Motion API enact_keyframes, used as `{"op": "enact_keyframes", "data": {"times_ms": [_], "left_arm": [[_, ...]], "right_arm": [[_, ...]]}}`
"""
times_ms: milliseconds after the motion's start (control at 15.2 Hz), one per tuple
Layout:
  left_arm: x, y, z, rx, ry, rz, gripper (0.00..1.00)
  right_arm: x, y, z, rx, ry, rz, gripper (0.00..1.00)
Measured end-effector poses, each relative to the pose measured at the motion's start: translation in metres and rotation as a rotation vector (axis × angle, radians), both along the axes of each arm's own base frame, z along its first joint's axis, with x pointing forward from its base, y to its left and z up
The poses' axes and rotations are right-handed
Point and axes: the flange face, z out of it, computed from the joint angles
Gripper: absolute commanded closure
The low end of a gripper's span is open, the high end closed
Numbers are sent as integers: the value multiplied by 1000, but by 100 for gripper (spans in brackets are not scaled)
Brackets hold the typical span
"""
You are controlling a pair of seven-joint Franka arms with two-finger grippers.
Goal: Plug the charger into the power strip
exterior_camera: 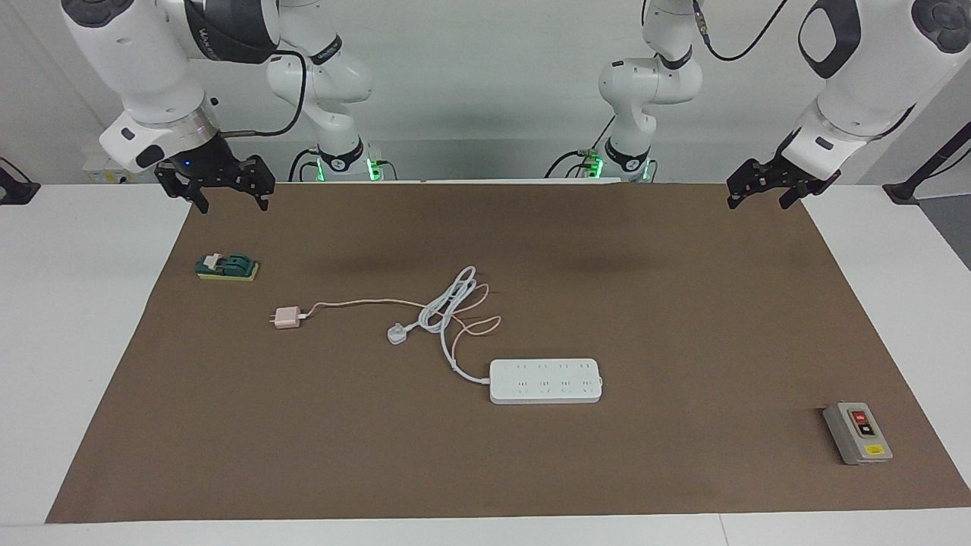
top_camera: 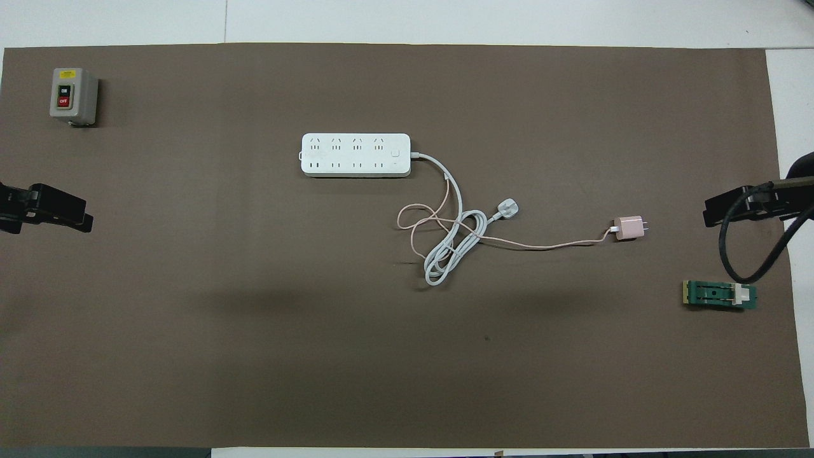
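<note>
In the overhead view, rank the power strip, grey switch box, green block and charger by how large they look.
1. Power strip, clearly largest.
2. Green block and grey switch box: alike in apparent area, so I leave them unranked.
3. Charger, smallest, cable not counted.

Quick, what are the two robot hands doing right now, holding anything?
Left gripper: open, holding nothing, waiting over the mat's edge.
Right gripper: open, holding nothing, waiting over the mat's edge.

Even, bright overhead light; soft blurred shadows fall on the brown mat (exterior_camera: 683, 318); both views sharp, glare-free.
</note>
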Motion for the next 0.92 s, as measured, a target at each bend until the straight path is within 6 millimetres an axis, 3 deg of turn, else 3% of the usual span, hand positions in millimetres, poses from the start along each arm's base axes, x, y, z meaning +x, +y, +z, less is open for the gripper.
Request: {"op": "enact_keyframes", "data": {"times_ms": [921], "left_arm": [[0, 0, 0, 0, 0, 0, 0]], "right_arm": [[-8, 3, -2, 1, 54, 3, 0]]}}
